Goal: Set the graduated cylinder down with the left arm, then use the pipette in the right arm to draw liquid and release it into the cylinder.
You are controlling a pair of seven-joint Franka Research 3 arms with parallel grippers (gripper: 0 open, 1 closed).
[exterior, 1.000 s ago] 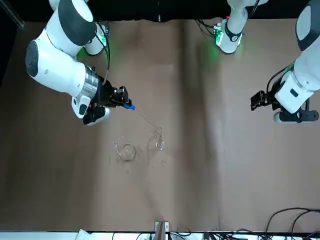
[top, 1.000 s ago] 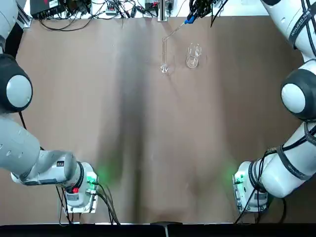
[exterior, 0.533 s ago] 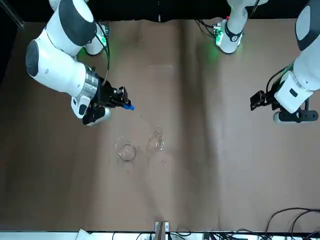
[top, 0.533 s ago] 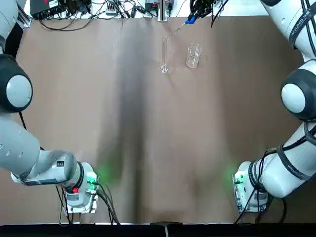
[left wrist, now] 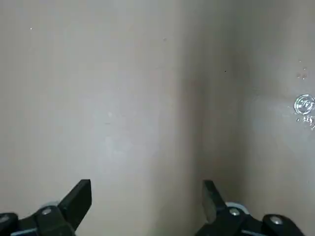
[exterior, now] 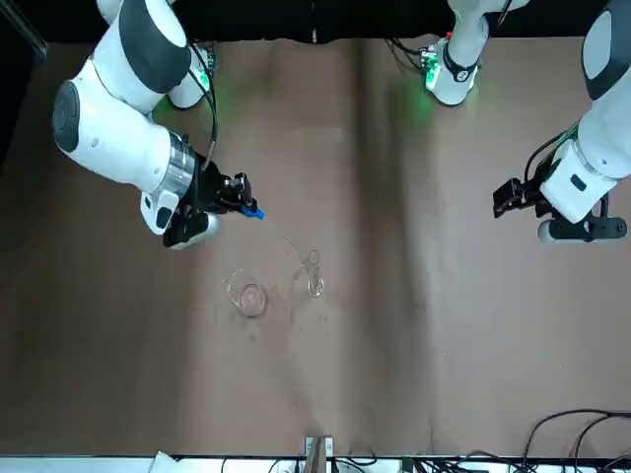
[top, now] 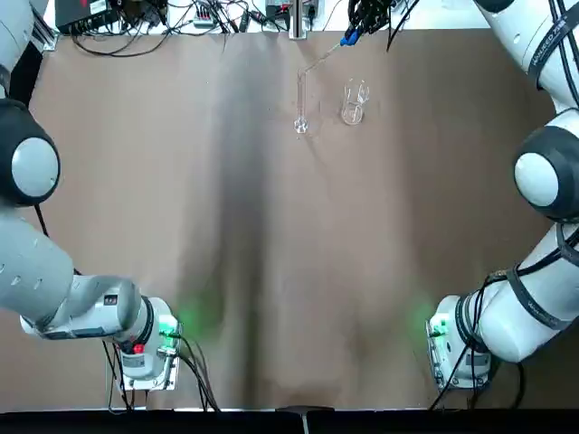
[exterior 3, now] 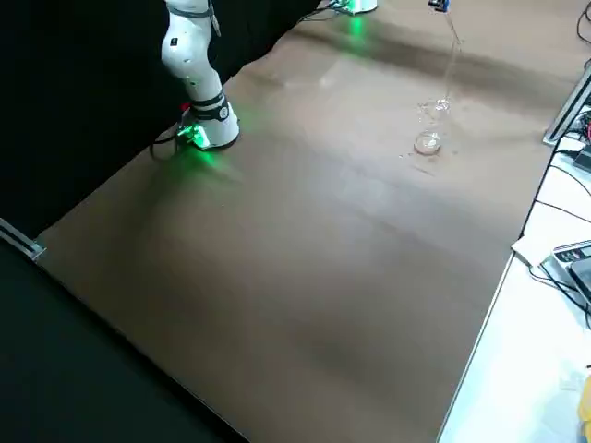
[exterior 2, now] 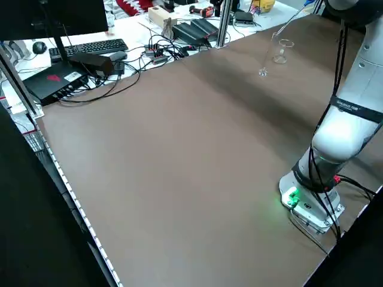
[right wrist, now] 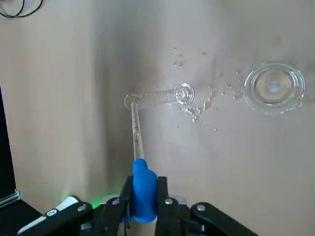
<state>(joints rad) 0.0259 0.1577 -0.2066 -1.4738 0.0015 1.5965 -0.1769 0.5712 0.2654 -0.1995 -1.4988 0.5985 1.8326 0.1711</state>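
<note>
The graduated cylinder (top: 300, 101) stands upright on the brown table (top: 271, 271) at the far middle, with nothing holding it. My right gripper (exterior: 235, 193) hovers beside and above it, shut on the blue bulb (right wrist: 144, 190) of the pipette (right wrist: 136, 129). The thin tube slants down to the cylinder's mouth (right wrist: 131, 102); I cannot tell whether the tip is inside. The liquid shows only as droplets (right wrist: 197, 110) on the table by the cylinder's foot. My left gripper (exterior: 507, 197) hangs open over bare table, well away from the glassware, with nothing between its fingers (left wrist: 81, 195).
A short clear beaker (top: 354, 101) stands just beside the cylinder. Cables and electronics (top: 145, 14) lie past the table's far edge, with a metal post (top: 298, 18) behind the cylinder. Both arm bases (top: 149, 348) sit at the near edge.
The right gripper and pipette have barely shifted near the cylinder's mouth. The left arm has not moved.
</note>
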